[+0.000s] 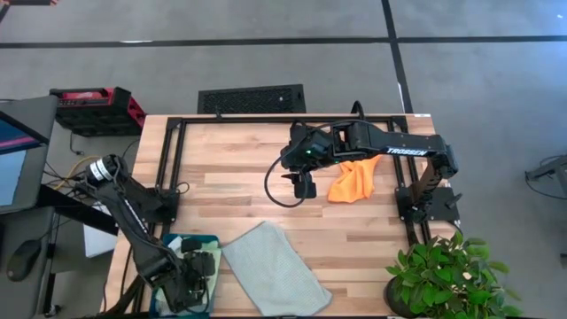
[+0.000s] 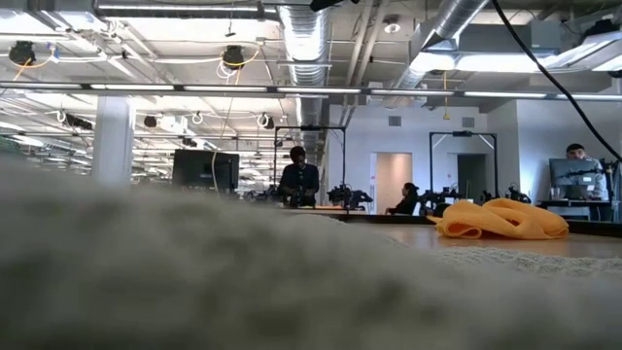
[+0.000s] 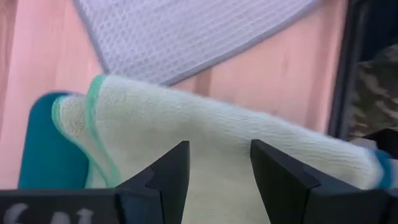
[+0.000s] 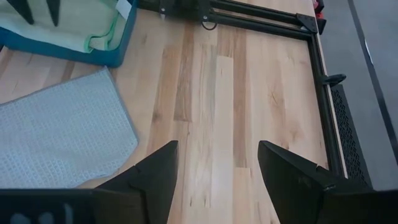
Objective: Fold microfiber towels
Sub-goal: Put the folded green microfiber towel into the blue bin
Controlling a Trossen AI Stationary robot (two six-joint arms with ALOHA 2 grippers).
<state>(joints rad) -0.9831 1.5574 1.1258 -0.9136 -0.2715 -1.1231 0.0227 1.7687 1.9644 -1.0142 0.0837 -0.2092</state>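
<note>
I see a potted green plant at the counter's near right corner and a rigid teal bin at the near left. Wooden plank counter, black frame; people at desks in the open room behind. Pale grey-blue towel lies flat beside the bin; orange towel sits crumpled under the right arm. Left gripper hangs open over the light green towel in the bin. Right gripper hovers mid-counter, open, empty.
</note>
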